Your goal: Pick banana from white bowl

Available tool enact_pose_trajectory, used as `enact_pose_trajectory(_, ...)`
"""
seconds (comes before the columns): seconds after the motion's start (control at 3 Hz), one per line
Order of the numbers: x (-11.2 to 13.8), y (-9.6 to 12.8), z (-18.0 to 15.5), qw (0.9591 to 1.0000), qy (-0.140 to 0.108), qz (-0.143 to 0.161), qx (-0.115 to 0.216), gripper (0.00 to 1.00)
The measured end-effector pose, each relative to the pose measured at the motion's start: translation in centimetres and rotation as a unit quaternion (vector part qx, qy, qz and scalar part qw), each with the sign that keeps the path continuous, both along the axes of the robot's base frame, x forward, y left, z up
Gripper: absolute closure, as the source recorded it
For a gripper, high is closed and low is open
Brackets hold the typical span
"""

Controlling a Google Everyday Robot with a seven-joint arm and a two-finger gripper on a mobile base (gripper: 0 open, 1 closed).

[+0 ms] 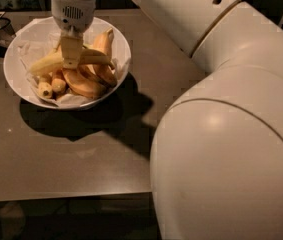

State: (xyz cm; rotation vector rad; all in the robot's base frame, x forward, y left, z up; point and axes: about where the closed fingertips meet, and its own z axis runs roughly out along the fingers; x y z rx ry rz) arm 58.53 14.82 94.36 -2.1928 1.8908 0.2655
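Gripper (71, 59) hangs straight down into the white bowl (11, 74) at the counter's (56, 159) far left. The jaws look clamped across the middle of the banana (43, 64), with only the near finger visible. The banana is still inside the bowl, lying crosswise on the darker bunch (83, 84) and crumpled paper (31, 46).

Risks: the smooth, curved skin could pivot or slip in a mid-body pinch. An end could snag on the bunch, and the paper or bowl could get dragged along.

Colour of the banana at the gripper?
Pale yellow banana, camera view; gripper at it, over white bowl.
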Motion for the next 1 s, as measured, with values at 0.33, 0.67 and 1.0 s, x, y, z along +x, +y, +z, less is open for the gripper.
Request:
enact_pose_trajectory(0.33,-0.2,-0.1,1.3,0.9995,-0.023,-0.007,0.019,1.0)
enact_pose_trajectory(0.67,-1.8,-1.5,4.0,0.9974,-0.056,-0.024,0.039,1.0)
enact_pose_trajectory(1.0,-6.5,-4.2,9.4,0.9929,-0.09,-0.032,0.071,1.0)
